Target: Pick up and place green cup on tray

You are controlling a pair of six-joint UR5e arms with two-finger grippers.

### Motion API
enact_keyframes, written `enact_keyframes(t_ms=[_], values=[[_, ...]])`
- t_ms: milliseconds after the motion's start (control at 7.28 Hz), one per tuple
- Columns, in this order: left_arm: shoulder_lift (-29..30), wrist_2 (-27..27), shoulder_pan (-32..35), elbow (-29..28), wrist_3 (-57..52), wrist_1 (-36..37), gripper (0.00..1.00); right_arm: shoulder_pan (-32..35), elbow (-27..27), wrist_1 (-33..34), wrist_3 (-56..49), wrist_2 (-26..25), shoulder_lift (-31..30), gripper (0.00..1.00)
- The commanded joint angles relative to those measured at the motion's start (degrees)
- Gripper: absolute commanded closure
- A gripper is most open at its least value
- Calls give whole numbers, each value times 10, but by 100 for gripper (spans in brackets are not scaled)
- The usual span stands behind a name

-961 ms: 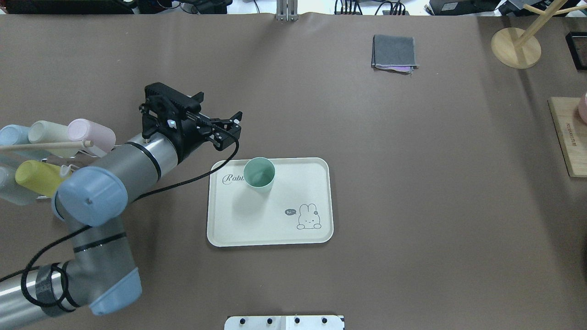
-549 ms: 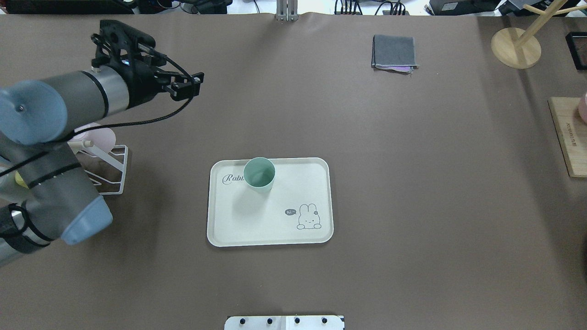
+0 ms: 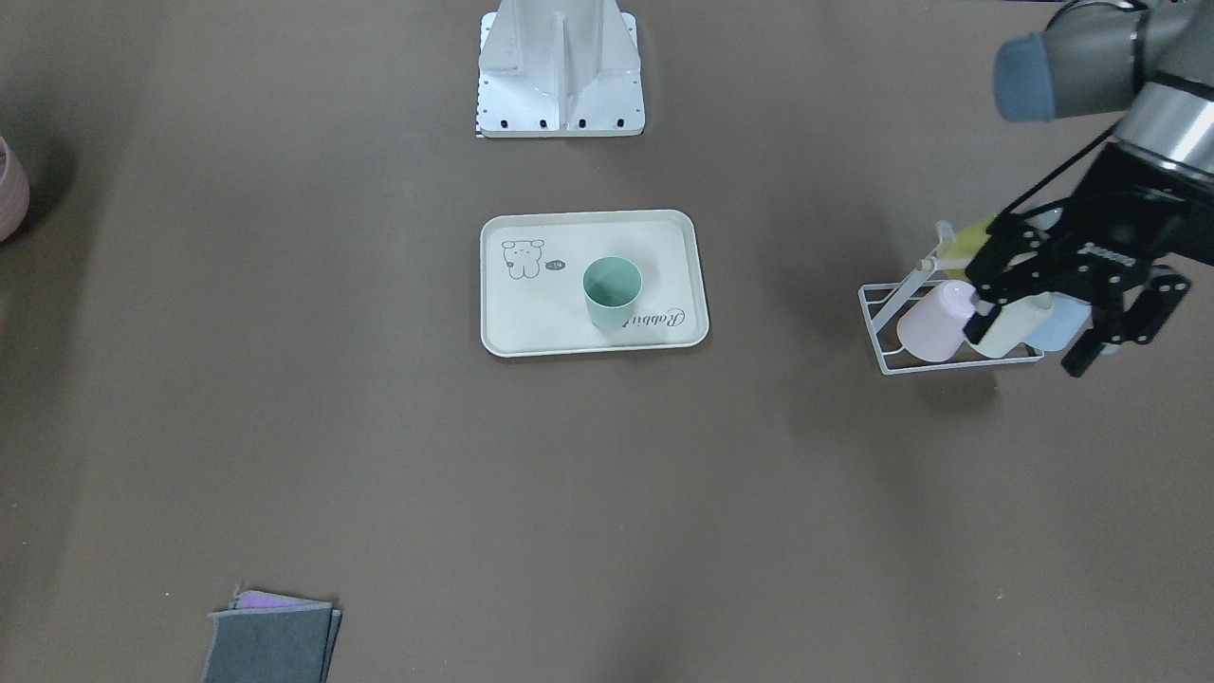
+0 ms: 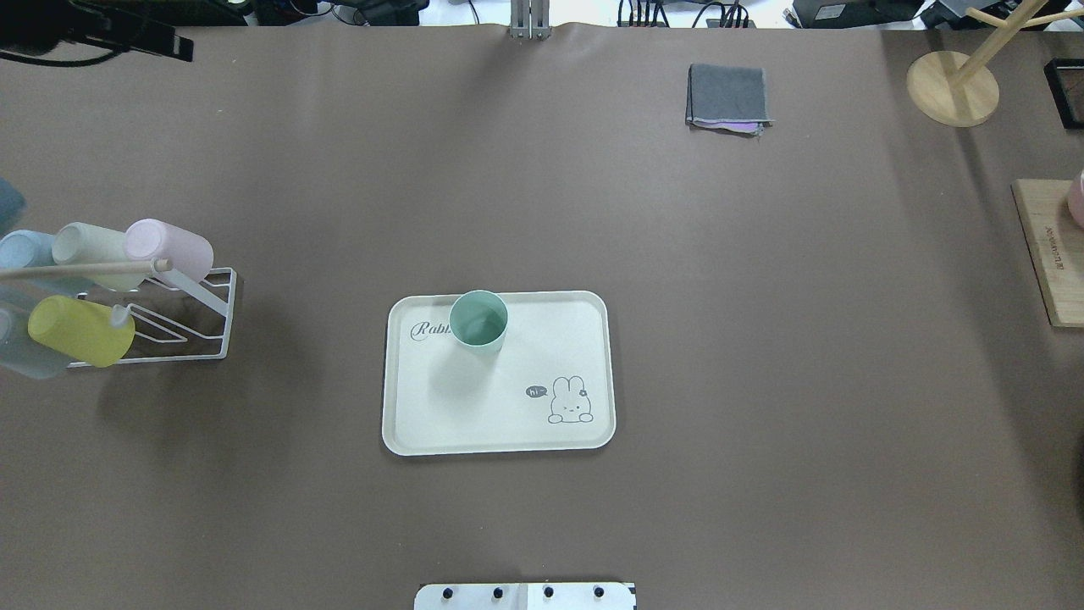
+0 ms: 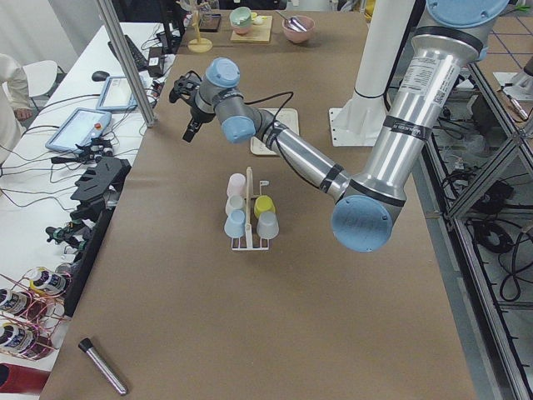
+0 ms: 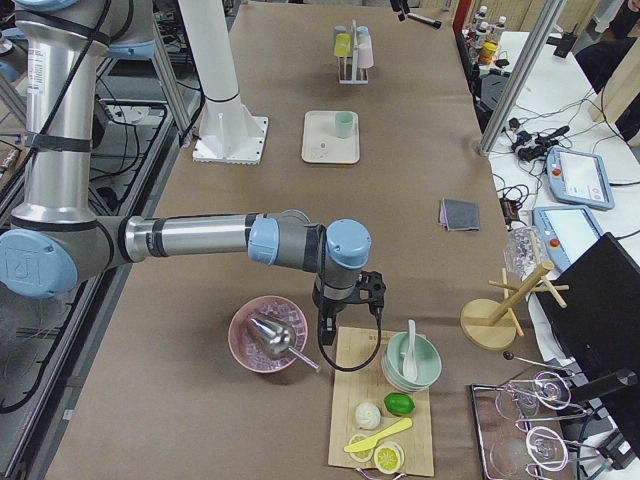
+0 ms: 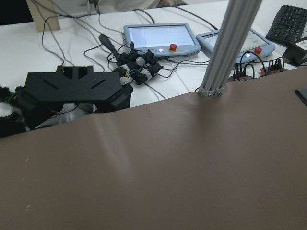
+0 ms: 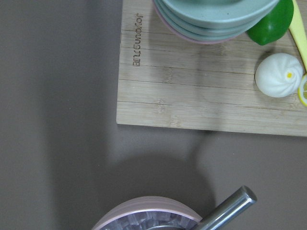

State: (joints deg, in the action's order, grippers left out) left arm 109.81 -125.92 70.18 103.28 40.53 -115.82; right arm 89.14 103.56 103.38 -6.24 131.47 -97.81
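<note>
while left claw (image 3: 1029, 346) wide (right claw (image 6: 340, 318) wide too), green cup (image 4: 478, 320) upright on tray (image 4: 474, 415)

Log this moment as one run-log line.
green cup: upright on tray | left pincer: open, empty, clear of tray | right pincer: open

How I'm seeing it
Overhead and front cameras are looking down from opposite sides, both framing the tray (image 4: 474, 411).
</note>
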Motion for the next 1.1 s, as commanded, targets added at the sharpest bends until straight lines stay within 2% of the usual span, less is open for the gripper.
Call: enact_keyframes(t_ms=[0,275,549,961], values=[[-9,-127,109,-70,-114,90,2,1,0,-1,11,-1,-1,0],[-28,-144,176,-157,-226,117,2,1,-4,-2,13,0,-1,0],[-35,-138,192,-169,-309,254,2,1,-3,-2,12,-1,-1,0],[-70,-135,189,-166,-337,266,2,1,-3,-2,12,-2,-1,0]])
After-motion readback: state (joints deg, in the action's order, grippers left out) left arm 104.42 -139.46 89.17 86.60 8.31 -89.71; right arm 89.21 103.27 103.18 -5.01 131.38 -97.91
